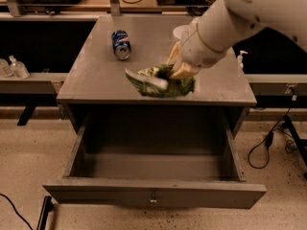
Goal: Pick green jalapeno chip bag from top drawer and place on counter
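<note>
Your claw [177, 72] is pinching the green jalapeno chip bag [160, 84] by its upper edge, over the front part of the table [96, 75] — the bag is out of the top drawer [153, 195], which stands open with nothing showing inside. So the pick looks done. The placing is left: I cannot tell whether the bag touches the table yet — lower it and let go, well apart from the blue soda can [121, 44].
</note>
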